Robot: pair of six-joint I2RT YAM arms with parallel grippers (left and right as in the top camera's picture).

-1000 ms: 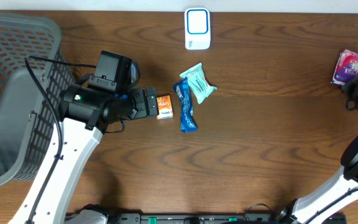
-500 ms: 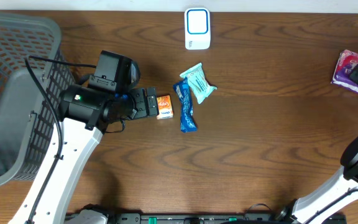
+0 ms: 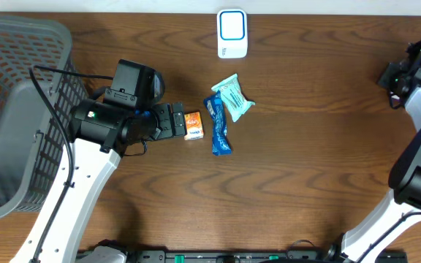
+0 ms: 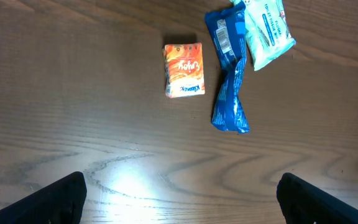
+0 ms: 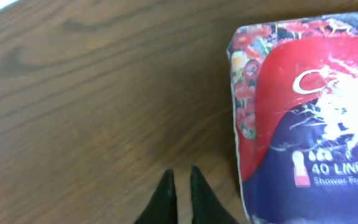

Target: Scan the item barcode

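The small orange cardboard carton [image 3: 193,125] lies flat on the dark wooden table [image 3: 305,168], a little left of centre in the overhead frame. The left gripper [image 3: 174,120] sits just to the carton's left. From the left wrist camera its two black fingers [image 4: 61,199] stand wide apart at the bottom corners of the frame and hold nothing. The carton is in the upper middle of that view.

Just right of the carton lies a crumpled blue foil wrapper [image 3: 218,126]. A pale teal wipes packet [image 3: 234,97] touches the wrapper's upper end. Above them, at the top centre edge of the table, stands the white scanner with a blue-rimmed window [image 3: 232,33], well apart from all three items.

At the upper right of the overhead frame the right arm covers most of a red-and-purple floral liner pack [image 5: 316,93]. I think a sliver of pink peeks out there, but it is hard to be sure. In the right wrist view the right gripper [image 5: 179,186] has its fingertips pressed nearly together, gripping nothing, just left of the pack's edge.

A grey plastic lattice basket [image 3: 20,73] fills the far left.
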